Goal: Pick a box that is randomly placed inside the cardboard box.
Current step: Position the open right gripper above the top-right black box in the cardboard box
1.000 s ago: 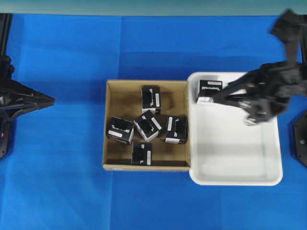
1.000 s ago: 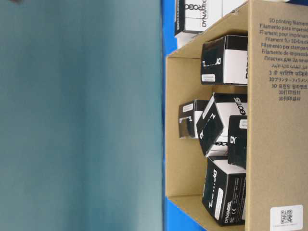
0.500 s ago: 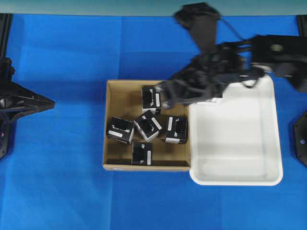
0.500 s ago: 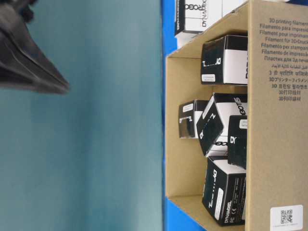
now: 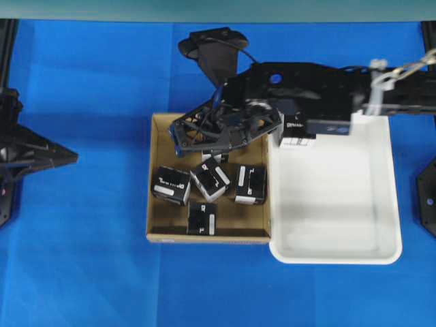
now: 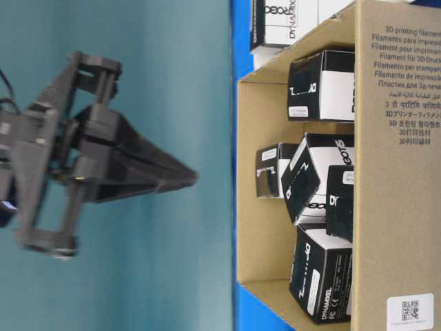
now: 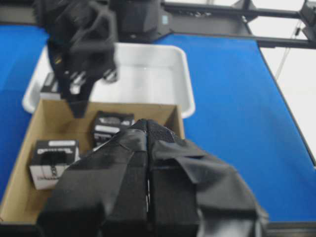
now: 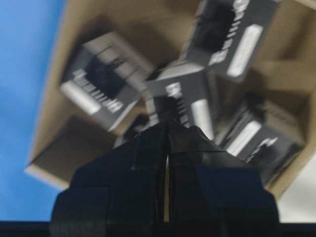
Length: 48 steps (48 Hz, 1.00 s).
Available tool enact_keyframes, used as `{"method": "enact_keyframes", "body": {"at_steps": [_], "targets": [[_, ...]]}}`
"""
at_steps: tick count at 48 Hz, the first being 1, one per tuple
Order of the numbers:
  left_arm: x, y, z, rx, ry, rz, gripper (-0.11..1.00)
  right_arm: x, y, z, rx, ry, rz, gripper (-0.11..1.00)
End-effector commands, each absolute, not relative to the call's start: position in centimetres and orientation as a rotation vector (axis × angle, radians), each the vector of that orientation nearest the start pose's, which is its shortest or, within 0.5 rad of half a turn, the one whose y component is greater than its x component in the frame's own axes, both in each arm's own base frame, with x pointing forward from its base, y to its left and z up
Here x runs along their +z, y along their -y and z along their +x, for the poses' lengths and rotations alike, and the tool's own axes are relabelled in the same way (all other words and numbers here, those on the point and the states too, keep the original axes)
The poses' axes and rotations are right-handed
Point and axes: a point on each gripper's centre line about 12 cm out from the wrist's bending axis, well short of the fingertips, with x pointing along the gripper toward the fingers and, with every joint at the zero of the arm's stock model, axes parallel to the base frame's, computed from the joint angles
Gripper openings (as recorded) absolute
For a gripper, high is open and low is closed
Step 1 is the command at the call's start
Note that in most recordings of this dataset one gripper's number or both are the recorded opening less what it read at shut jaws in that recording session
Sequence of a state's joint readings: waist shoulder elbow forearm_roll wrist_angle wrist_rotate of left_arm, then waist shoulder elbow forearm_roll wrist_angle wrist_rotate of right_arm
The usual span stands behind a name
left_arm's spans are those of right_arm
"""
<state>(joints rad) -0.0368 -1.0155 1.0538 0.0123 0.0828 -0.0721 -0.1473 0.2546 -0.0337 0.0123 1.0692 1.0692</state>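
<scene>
Cardboard box [image 5: 158,178] — black boxes [image 5: 170,185] inside

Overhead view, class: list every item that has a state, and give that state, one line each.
Right gripper: shut, empty, above the brown cardboard box.
Left gripper: shut, empty.
Brown cardboard box: open-topped, black boxes inside.
White plastic tray: holds one black box.

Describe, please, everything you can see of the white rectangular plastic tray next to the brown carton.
The white rectangular plastic tray has rounded corners and a raised rim. It lies flat on the blue table cover, its left edge against the shallow brown cardboard box. One small black box with white lettering sits in its far left corner; the rest of its floor is bare. The right arm crosses above its far edge.
</scene>
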Motion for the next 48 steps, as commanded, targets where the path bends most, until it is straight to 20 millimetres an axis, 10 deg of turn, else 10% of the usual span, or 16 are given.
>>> {"method": "enact_keyframes", "body": {"at_steps": [1,29,48], "targets": [[31.6,0.7,19.7,-0.034,-0.113,-0.053,-0.07,22.3,7.9,44.9,-0.855,-1.124,1.002,0.01],[30.4,1.0,20.0,-0.050,-0.175,0.006,-0.07,20.7,9.1,44.6,-0.846,-1.073,1.053,0.17],[29.8,1.1,20.1,-0.053,-0.222,0.009,-0.07,19.3,9.1,45.4,-0.853,-1.037,1.147,0.99]]}}
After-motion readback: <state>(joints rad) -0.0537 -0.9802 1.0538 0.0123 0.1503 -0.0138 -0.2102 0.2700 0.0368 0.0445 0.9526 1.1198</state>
